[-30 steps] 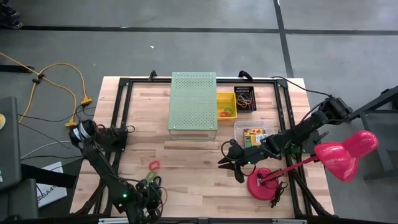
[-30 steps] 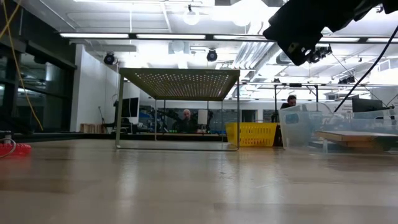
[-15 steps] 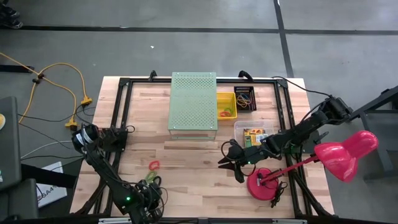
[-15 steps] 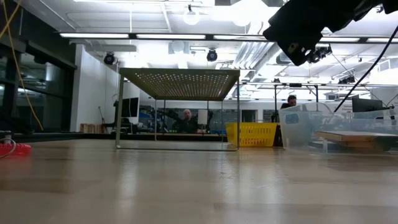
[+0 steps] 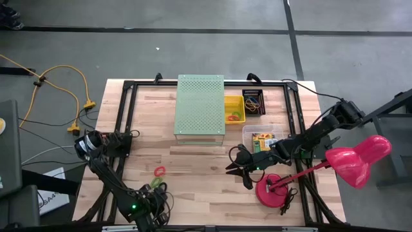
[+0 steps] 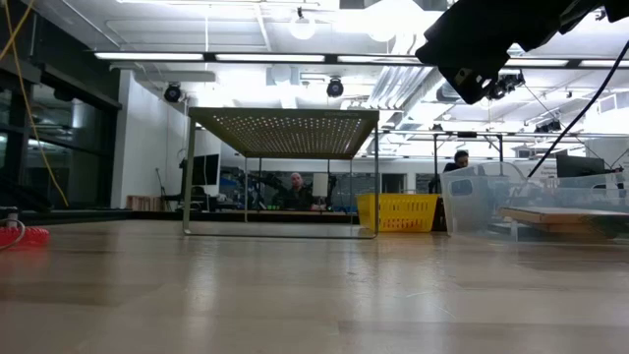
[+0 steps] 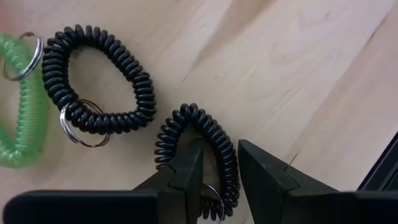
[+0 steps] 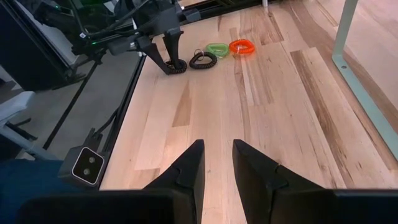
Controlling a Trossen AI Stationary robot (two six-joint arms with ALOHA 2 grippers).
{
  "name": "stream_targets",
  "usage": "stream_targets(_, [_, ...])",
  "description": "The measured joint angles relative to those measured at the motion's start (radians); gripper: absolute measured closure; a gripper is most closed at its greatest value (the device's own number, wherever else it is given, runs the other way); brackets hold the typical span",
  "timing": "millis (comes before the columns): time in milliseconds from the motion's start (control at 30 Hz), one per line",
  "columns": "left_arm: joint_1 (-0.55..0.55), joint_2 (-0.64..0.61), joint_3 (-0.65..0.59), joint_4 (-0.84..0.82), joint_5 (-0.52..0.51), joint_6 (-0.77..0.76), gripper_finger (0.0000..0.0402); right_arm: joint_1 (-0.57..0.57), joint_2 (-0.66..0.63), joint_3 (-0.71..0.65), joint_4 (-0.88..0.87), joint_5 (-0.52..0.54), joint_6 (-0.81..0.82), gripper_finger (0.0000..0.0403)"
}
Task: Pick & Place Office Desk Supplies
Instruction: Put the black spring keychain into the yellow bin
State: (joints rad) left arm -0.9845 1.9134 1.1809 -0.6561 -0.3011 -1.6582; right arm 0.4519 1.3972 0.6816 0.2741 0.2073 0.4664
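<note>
Lamp (image 5: 351,161) and perforated box (image 5: 200,106) stand well apart from left gripper (image 7: 219,177), whose jaws straddle one black coil (image 7: 205,149); second black coil (image 7: 96,81) lies beside. Right gripper (image 8: 216,171) hovers, jaws slightly parted.

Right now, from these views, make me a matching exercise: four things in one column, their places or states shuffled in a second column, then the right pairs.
Column one:
1. left claw
2. green coil band
3. right claw
4. pink lamp

Column two:
A. lies beside a black coil band, key ring attached
B. base stands at the table's near right corner
C. fingers straddle a second black coil band
D. hovers over bare wood, holding nothing

Pairs: 1-C, 2-A, 3-D, 4-B
</note>
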Motion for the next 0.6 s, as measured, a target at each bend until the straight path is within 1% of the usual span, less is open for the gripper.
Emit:
stream_targets(100, [0.002, 0.009, 0.0, -0.006, 0.025, -0.021, 0.0303, 0.0, 0.0, 0.0, 0.0, 0.0, 0.0, 0.0333])
stream_targets(367, [0.002, 0.009, -0.001, -0.014, 0.033, -0.025, 0.0308, 0.0, 0.0, 0.0, 0.004, 0.0, 0.0, 0.0333])
stream_targets(467, [0.002, 0.009, -0.002, -0.019, 0.033, -0.025, 0.0327, 0.0, 0.0, 0.0, 0.004, 0.0, 0.0, 0.0333])
stream_targets(600, [0.002, 0.01, -0.002, -0.022, 0.034, -0.019, 0.0367, 0.0, 0.0, 0.0, 0.004, 0.0, 0.0, 0.0333])
